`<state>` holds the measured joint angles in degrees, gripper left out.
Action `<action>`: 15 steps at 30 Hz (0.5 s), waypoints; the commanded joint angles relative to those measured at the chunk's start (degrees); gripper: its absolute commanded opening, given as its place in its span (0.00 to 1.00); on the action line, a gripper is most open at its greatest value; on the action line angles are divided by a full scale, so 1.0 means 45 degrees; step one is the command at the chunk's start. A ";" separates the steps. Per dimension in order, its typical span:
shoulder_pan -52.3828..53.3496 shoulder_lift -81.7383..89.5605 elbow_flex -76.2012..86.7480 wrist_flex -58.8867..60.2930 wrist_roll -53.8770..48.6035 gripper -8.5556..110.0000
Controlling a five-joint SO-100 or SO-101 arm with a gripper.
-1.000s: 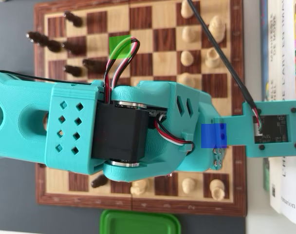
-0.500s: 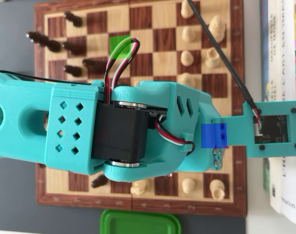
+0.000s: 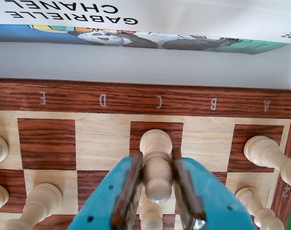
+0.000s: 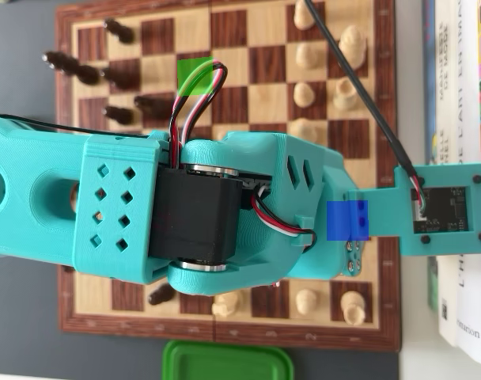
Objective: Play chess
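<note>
Closed snugly, the jaws of the teal gripper [image 3: 157, 189] pinched a pale wooden chess piece [image 3: 156, 158] at its neck, its base standing on the dark square of the C column in the row nearest the lettered edge of the chessboard [image 3: 136, 98]. In the wrist view, seven pale pieces could be counted: the held one, one directly below it between the fingers [image 3: 150, 215], two at the left edge, one at lower left [image 3: 38, 203], and two on the right by the A column [image 3: 265, 153]. Five letters, E to A, ran along the board's border. Beyond that border lay a book [image 3: 136, 21] with "Gabrielle Chanel" printed on it.

From overhead, the teal arm [image 4: 185, 210] covered the middle of the board and hid the gripper. Dark pieces clustered toward the board's upper-left corner [image 4: 118, 75], about six visible there, with one more showing near the bottom edge. One green patch [image 4: 191, 70] and one blue patch [image 4: 347, 219] were overlaid. A green lid-like object [image 4: 225, 360] lay just off the board's bottom edge, and books [image 4: 458, 79] along its right edge.
</note>
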<state>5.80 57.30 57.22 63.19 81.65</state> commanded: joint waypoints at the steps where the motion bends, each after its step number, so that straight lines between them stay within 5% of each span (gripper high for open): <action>1: 0.0176 0.1055 -0.0254 0.0078 -0.0059 0.10; 15: 0.0156 0.3887 0.2070 -0.0059 -0.0039 0.10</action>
<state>5.80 69.87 66.71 63.19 81.65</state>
